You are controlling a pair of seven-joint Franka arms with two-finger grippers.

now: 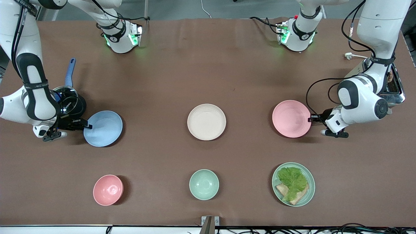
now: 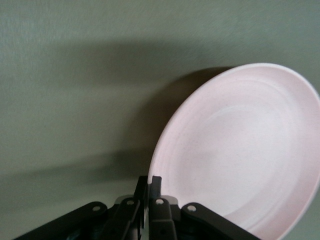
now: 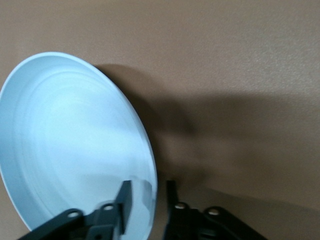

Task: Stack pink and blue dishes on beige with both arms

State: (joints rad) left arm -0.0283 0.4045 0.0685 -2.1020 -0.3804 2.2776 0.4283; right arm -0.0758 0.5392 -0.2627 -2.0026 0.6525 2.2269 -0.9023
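Matte round pink plate [image 1: 291, 118] pinched by left end effector [image 1: 312, 119]; right end effector [image 1: 87, 126] straddles blue plate [image 1: 103, 128].

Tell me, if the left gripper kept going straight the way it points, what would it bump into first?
The left gripper already sits at the pink plate, shut on its rim. Pushing straight on, it would shove that plate first; next in line is the brown tabletop just beneath.

Nearest the front camera on my brown tabletop [image 1: 208, 74] sit a small pink bowl [image 1: 108, 189], a mint-green bowl [image 1: 204, 184] and a green plate [image 1: 310, 191] bearing lettuce [image 1: 292, 179] and bread [image 1: 282, 189].
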